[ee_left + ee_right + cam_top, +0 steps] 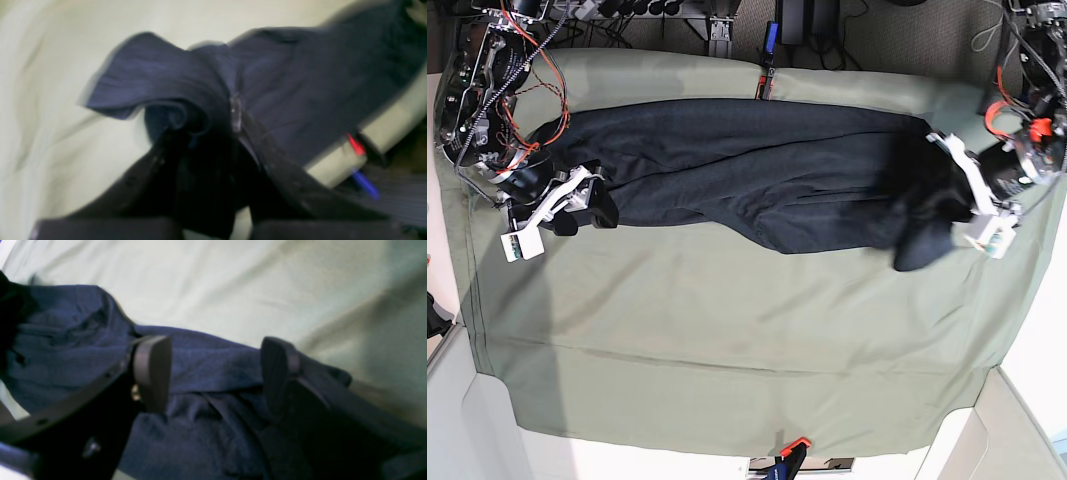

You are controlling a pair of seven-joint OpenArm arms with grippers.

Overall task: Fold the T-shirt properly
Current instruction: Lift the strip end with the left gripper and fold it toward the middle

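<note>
The shirt lies stretched lengthwise across the far half of the green cloth on the worktop, no tidy fold yet visible. Left gripper: jaws clenched on a bunched end of the shirt. Right gripper: jaws released, straddling the other end. Folding appears barely begun.

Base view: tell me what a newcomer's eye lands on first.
The dark T-shirt stretches in a long band across the far half of the sage-green sheet. At its end on the view's right, the left gripper is shut on a bunched, lifted fold. At the opposite end, the right gripper stands open over the fabric.
</note>
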